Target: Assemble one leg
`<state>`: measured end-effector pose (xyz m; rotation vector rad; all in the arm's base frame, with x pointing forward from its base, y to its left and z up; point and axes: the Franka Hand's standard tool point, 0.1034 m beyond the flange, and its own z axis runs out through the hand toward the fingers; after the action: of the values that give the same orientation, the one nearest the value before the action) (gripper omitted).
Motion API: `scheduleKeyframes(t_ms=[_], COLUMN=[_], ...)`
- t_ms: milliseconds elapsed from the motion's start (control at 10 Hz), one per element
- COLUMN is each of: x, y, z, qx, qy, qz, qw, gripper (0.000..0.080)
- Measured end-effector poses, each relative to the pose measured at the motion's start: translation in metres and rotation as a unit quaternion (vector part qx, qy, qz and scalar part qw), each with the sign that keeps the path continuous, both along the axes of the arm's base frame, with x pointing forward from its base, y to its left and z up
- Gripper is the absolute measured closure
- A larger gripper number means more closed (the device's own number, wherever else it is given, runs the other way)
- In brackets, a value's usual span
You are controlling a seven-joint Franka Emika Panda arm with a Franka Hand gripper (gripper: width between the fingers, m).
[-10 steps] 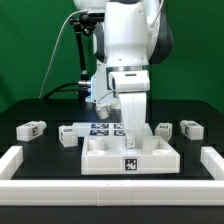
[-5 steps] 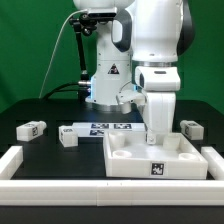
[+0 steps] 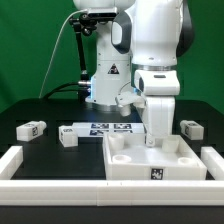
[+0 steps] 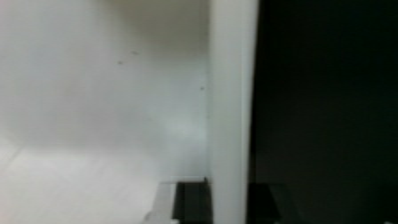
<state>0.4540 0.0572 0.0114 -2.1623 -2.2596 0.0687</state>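
Leg [image 3: 30, 128]: lies on the black table [image 3: 60, 160] at the exterior view's far left, tag facing up and toward the near side, well apart from the arm. Touches nothing else.

Second leg [image 3: 68, 137]: sits a little nearer and further right than the first, just beside the left end of the marker board [image 3: 105, 128].

Third leg [image 3: 190, 128]: rests at the exterior view's far right, just beyond the far right corner of the square piece [image 3: 130, 165]. Untouched as well.

Square piece: lies flat on the table at the near right, open side up, with round holes at its corners and a tag on its near wall. Stands between the white border rails [image 3: 18, 160] that edge the table on the left, right and near sides.

Gripper [image 3: 152, 138]: points straight down from the white arm [image 3: 155, 45], fingertips at the far wall of the square piece, right of the marker board. Clamped on that wall, not only resting against it. Holds no leg.

Wrist view: blurred, filled mostly by a white surface [image 4: 98, 100] seen very close, with one straight pale edge against black. Cannot tell which part.
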Motion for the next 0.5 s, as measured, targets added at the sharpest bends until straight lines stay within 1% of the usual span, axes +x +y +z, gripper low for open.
scheduleKeyframes(t_ms=[200, 500], x=[0.016, 0.028], y=[0.007, 0.018], z=[-0.003, -0.004], qx=[0.002, 0.006], qy=[-0.002, -0.008], qz=[0.001, -0.004], qw=[1.000, 1.000], gripper=[0.0738, 0.0738])
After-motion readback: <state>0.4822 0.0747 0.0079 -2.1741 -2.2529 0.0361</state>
